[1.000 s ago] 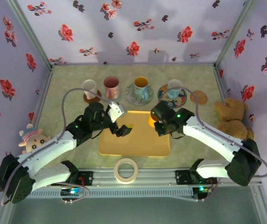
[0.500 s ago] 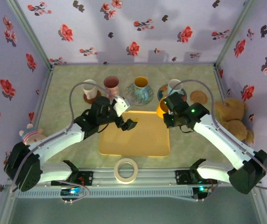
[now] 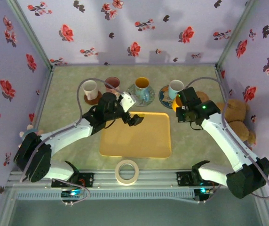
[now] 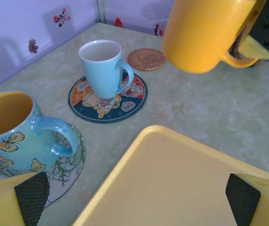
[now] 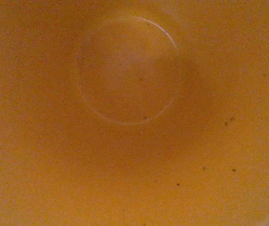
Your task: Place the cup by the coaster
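The left arm (image 3: 64,137) and right arm (image 3: 225,136) are white-shelled with black joints and looping grey cables (image 3: 80,92).

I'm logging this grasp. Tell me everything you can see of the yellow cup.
The yellow cup is a plain, glossy mug, ceramic by its look, with one loop handle. It hangs in the air above the table, roughly upright and touching no surface, on the near side of the woven coaster. The right gripper is shut on it at the handle side. The right wrist view looks into its empty inside, where a faint base ring and a few dark specks show.
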